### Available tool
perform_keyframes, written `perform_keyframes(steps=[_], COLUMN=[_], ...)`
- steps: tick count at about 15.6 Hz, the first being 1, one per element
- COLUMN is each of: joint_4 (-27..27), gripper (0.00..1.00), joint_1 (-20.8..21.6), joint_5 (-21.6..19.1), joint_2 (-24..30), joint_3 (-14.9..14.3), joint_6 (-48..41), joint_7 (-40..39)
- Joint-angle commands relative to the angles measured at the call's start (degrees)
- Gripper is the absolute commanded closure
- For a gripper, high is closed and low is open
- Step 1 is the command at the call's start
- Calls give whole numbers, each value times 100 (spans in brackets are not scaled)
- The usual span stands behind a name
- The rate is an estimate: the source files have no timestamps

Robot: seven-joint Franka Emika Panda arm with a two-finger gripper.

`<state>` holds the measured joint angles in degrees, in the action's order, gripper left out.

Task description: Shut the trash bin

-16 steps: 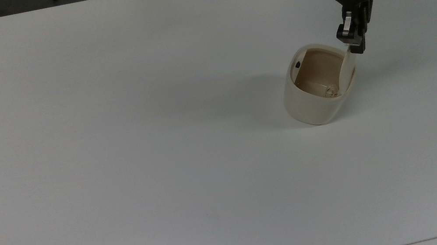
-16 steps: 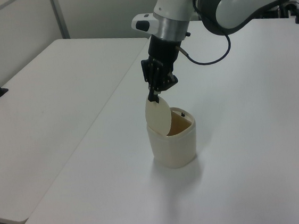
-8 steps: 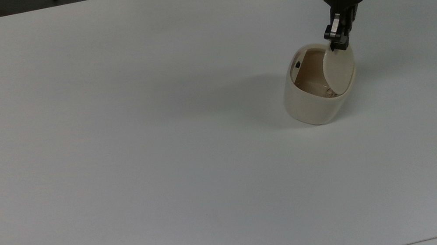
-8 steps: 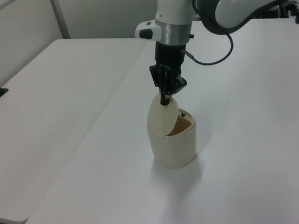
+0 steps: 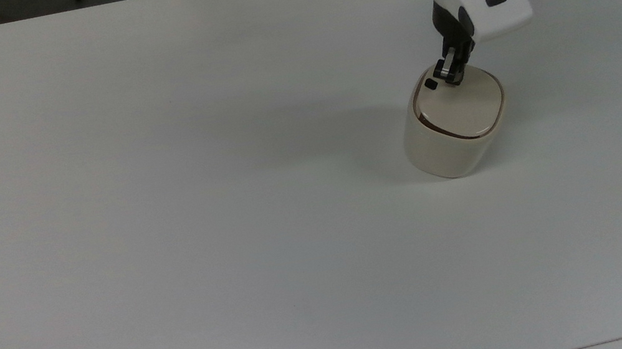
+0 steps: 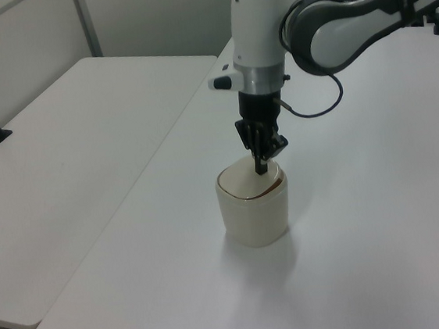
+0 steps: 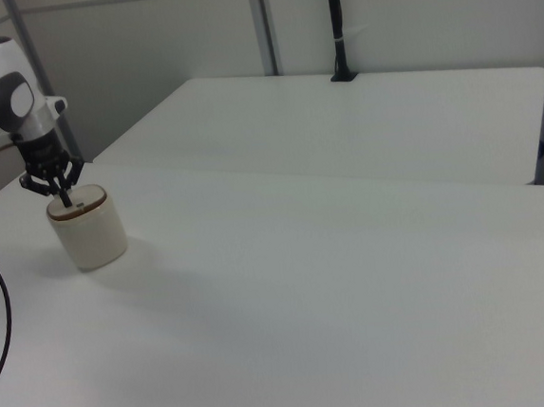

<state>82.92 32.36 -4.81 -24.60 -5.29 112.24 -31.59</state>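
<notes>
Pressing on the lid near the button, the clenched gripper risks tipping the trash bin; a dark seam suggests latching is unfinished

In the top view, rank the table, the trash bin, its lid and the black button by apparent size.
1. table
2. trash bin
3. lid, nearly as wide as the bin's top
4. black button, smallest

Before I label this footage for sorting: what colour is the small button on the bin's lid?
Black, on the trash bin's cream lid; clearest in the top view.
</notes>
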Motion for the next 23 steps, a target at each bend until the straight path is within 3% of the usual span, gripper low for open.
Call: perform_keyframes(steps=[1, 12, 17, 20, 21, 23], joint_4=[234, 366, 234, 374, 374, 374], gripper=[99, 99, 98, 89, 79, 52], joint_1=[51, 78, 52, -246, -352, -606], joint_5=[33, -20, -20, 42, 42, 42], joint_2=[70, -185, 182, 587, 701, 956], joint_3=[-78, -69, -78, -17, 1, 36], joint_6=[8, 167, 70, -52, -218, -701], joint_7=[-154, -163, 47, 504, 618, 1004])
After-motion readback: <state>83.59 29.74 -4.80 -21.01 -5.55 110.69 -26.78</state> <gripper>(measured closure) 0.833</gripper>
